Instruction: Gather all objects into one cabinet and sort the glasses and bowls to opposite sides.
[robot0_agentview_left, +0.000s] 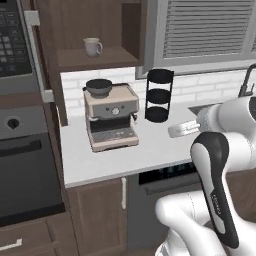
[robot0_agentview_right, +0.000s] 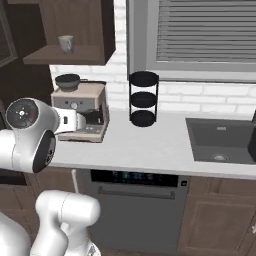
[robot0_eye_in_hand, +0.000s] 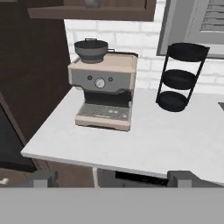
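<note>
One of the glasses, a cream-white mug (robot0_agentview_left: 93, 46) with a handle, stands on the single shelf of a narrow open brown wall cabinet (robot0_agentview_left: 95, 60) above the counter; the right base view shows the mug (robot0_agentview_right: 65, 43) too. My gripper (robot0_eye_in_hand: 113, 179) hangs over the counter's front edge, pointing at the espresso machine, with its fingertips (robot0_eye_in_hand: 43, 178) far apart and nothing between them. From the right, the gripper (robot0_agentview_right: 95, 118) sits in front of the machine, well below the mug. The wide dark-brown cabinet and the bowls are out of view.
An espresso machine (robot0_agentview_left: 111, 117) with a dark hopper stands at the left of the white counter (robot0_agentview_left: 150, 150). A black three-tier rack (robot0_agentview_left: 159, 95) is by the wall, a sink (robot0_agentview_right: 220, 140) further right. An oven (robot0_agentview_left: 25, 165) flanks the counter's left.
</note>
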